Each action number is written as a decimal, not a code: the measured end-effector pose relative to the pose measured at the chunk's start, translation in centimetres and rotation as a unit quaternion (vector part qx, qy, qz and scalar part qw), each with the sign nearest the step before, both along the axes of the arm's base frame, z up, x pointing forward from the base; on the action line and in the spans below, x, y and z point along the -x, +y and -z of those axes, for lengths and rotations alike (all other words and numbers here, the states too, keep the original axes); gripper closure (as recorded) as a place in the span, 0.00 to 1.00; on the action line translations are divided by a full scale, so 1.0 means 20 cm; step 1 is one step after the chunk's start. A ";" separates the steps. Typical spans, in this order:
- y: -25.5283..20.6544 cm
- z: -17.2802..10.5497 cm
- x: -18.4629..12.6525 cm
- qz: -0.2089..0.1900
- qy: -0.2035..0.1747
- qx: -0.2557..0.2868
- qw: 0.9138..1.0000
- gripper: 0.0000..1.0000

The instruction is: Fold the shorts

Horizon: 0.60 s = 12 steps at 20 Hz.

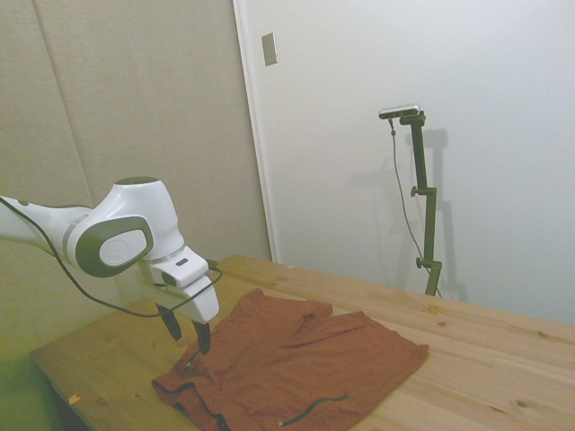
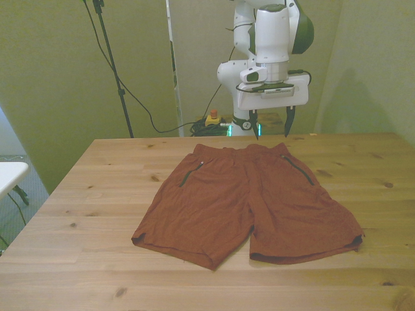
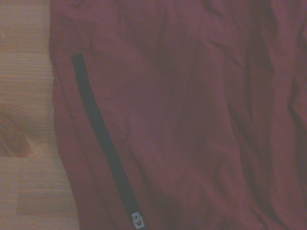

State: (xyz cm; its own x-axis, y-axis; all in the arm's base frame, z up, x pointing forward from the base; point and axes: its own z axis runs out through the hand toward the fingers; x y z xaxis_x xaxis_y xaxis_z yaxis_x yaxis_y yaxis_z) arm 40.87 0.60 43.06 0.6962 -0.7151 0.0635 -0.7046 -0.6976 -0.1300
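the shorts (image 2: 249,204) lie spread flat on the wooden table (image 2: 78,214), both legs apart. the gripper (image 2: 271,123) hangs just above the waistband, its fingers spread wide and empty.

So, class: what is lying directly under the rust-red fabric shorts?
The rust-red fabric shorts lie spread flat on the wooden table, whose bare planks show all around them. The boards beneath the cloth are covered, so anything there cannot be seen.
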 end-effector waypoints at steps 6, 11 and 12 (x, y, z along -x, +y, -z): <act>0.07 -0.01 -0.02 0.000 -0.004 0.077 0.997 0.00; 0.43 0.05 0.04 -0.056 -0.026 0.202 0.978 0.00; 0.51 0.08 0.07 -0.069 -0.032 0.226 0.971 0.00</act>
State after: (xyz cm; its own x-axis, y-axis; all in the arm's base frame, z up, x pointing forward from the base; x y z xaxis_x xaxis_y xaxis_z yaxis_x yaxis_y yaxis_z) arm 39.48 10.80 41.44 0.7672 -0.5046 0.3961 -0.6014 -0.7806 0.1703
